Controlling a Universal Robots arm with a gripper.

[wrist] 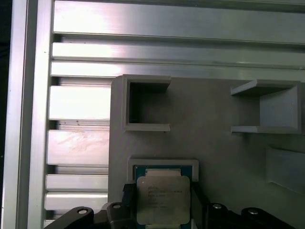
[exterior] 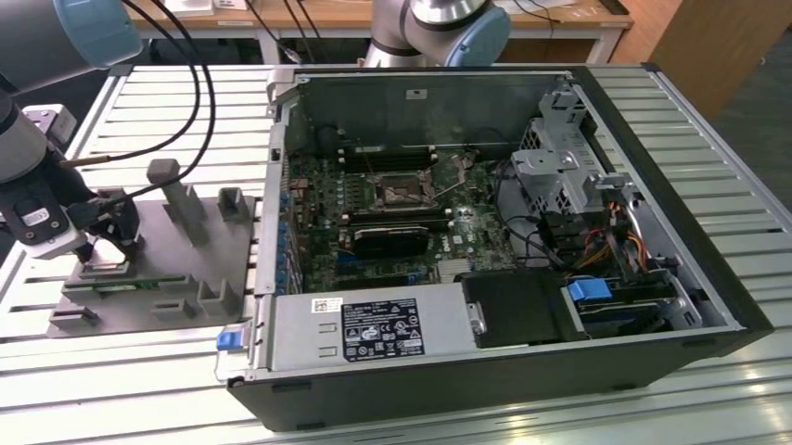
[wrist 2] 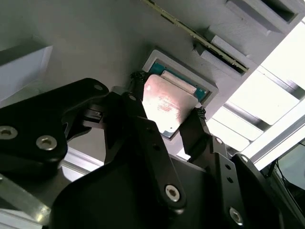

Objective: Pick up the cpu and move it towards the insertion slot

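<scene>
The gripper (wrist 2: 169, 95) was down low & its two black fingers (wrist 2: 196, 125) were open around the cpu (wrist: 163, 200), one on each side, just starting to close, so it was not yet clamped on the chip. The cpu was a flat shiny square w/ a pale edge. It sat in or just over a little white frame (wrist: 162, 164) w/ a blue-green inside; I could not tell if it was lifted off. The frame was part of a grey plate (exterior: 161, 255). The first wrist view showed two open grey box shapes (wrist: 143, 102) on that plate near the frame. In the exterior view the gripper (exterior: 109, 248) was at abt 9 o'clock, w/ grey posts (exterior: 185, 204) standing on the plate toward 2 o'clock from it. The plate lay on a table (exterior: 161, 102) made of long silver bars. Black cables (exterior: 198, 102) ran from the arm (exterior: 25, 153) toward 12 o'clock. The insertion slot (exterior: 402, 190) was well apart from the cpu, toward 3 o'clock from the gripper, inside the open pc case (exterior: 706, 306). It was a shiny square frame w/ a dark middle on the green board (exterior: 315, 232). A black block (exterior: 384, 243) lay just beside the slot at its 6 o'clock, & a silver box (exterior: 371, 329) w/ stickers sat along the case's 6 o'clock side.
</scene>
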